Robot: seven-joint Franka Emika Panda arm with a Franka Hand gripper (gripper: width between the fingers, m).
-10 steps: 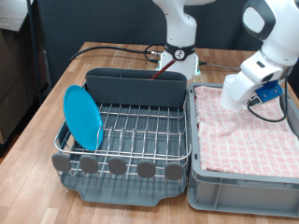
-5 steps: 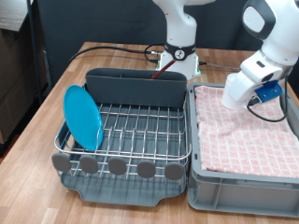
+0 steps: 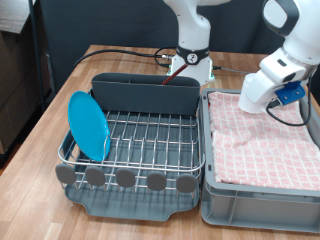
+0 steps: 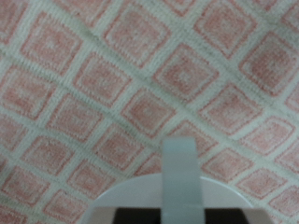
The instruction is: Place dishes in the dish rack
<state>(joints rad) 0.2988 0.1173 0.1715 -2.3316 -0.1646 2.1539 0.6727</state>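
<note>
The light-blue plate [image 3: 88, 125] stands on edge in the left end of the dish rack [image 3: 140, 135], whose wire grid is otherwise bare. My gripper [image 3: 249, 108] hangs low over the far side of the grey crate [image 3: 262, 205], just above its pink checked cloth [image 3: 265, 145]. The wrist view shows the cloth [image 4: 140, 75] close up. At its edge is a white rounded shape [image 4: 135, 194] with a grey strip [image 4: 179, 173] across it; I cannot tell if this is the mug. A reddish-brown handle, likely the wooden spoon's, sticks up out of the cutlery trough.
The tall grey cutlery trough [image 3: 145, 92] stands along the rack's far side and the row of grey discs [image 3: 125, 178] along its near side. The robot base [image 3: 190, 60] and black cables [image 3: 120, 55] lie behind on the wooden table [image 3: 60, 95].
The arm has shifted slightly up over the crate. The plate and rack have not moved.
</note>
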